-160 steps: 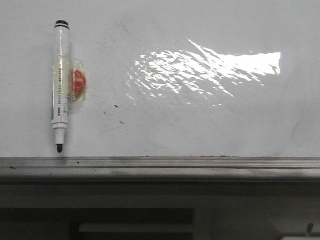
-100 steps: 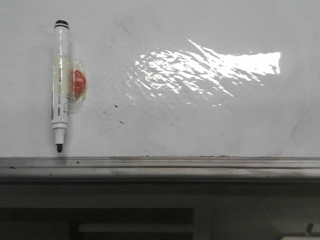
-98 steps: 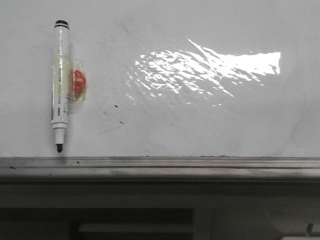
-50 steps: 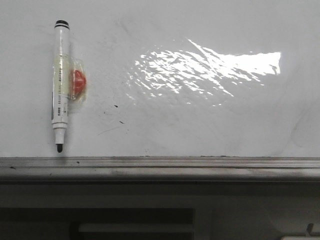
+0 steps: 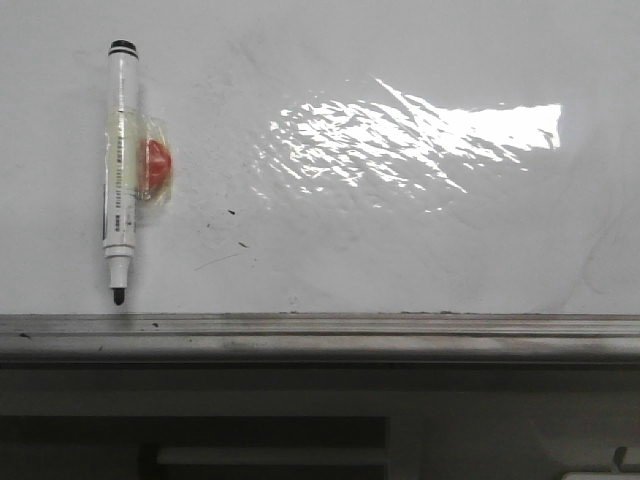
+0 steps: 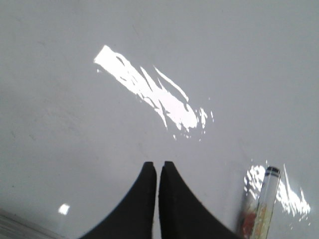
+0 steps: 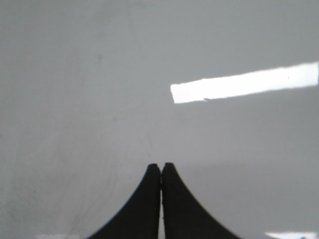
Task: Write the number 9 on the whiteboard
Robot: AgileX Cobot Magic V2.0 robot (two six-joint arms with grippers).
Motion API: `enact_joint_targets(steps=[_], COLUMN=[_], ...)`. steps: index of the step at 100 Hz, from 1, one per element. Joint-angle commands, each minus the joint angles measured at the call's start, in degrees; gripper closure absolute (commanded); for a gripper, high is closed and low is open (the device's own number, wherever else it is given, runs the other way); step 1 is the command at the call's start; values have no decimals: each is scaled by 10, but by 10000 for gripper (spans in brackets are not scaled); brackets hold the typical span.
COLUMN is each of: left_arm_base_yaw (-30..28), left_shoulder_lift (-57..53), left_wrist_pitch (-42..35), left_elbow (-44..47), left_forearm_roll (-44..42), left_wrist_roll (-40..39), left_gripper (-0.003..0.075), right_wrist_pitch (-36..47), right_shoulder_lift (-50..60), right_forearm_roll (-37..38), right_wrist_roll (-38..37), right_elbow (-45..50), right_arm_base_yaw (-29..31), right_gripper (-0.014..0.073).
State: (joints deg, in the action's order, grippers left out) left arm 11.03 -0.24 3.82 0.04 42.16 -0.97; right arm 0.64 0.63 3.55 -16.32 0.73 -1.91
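Observation:
The whiteboard (image 5: 400,240) fills the front view, glossy white with a bright glare patch. No number 9 shows on it, only tiny specks and faint scratches. A white marker (image 5: 120,170) with a black tip pointing down is taped to the board at the left beside a red blob (image 5: 156,165). The marker also shows in the left wrist view (image 6: 264,209). My left gripper (image 6: 157,165) is shut and empty over the bare board, apart from the marker. My right gripper (image 7: 161,165) is shut and empty over the bare board (image 7: 99,99). Neither gripper shows in the front view.
A grey metal ledge (image 5: 320,335) runs along the board's lower edge. Below it is a dark recess with a pale bar (image 5: 270,455).

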Motion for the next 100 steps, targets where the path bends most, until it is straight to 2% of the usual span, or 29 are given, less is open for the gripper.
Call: enact_joint_targets(steps=[1, 13, 29, 36, 42, 50, 51, 52, 55, 62, 69, 74, 81, 100], left_arm_base_yaw=[-1, 3, 10, 9, 9, 10, 10, 10, 10, 10, 10, 11, 20, 90], left_shoulder_lift=[-14, -14, 24, 67, 111, 177, 187, 193, 213, 259, 298, 323, 355, 421], left_wrist_pitch=[-51, -38, 25, 74, 125, 189, 196, 199, 209, 227, 236, 248, 274, 277], left_elbow=[11, -10, -106, -159, -200, -253, -260, -263, -275, -299, -309, -312, -312, -312], left_forearm_roll=[33, -17, -172, -245, -271, -267, -264, -263, -259, -240, -201, -167, -103, 21], left_wrist_roll=[-3, 21, 107, 114, 116, 124, 124, 124, 124, 124, 130, 166, 238, 257], left_gripper=[741, 741, 741, 740, 727, 631, 591, 591, 514, 360, 267, 260, 279, 327], right_wrist_pitch=[30, 18, -162, -206, -240, -280, -288, -292, -311, -352, -374, -379, -374, -368], right_shoulder_lift=[9, 8, -30, -64, -99, -144, -151, -155, -170, -203, -230, -242, -247, -247], right_forearm_roll=[-60, -129, -129, -116, -108, -104, -104, -104, -104, -104, -104, -105, -109, -110], right_wrist_roll=[-14, -16, -9, 48, 110, 173, 188, 188, 213, 246, 249, 249, 249, 249], right_elbow=[15, -15, -130, -181, -223, -267, -278, -278, -296, -325, -345, -353, -359, -359], right_arm_base_yaw=[3, 3, 3, 3, 3, 3, 3, 3, 3, 3, 3, 3, -2, -9], right_gripper=[635, 635, 635, 635, 634, 628, 623, 619, 595, 489, 340, 224, 138, 135])
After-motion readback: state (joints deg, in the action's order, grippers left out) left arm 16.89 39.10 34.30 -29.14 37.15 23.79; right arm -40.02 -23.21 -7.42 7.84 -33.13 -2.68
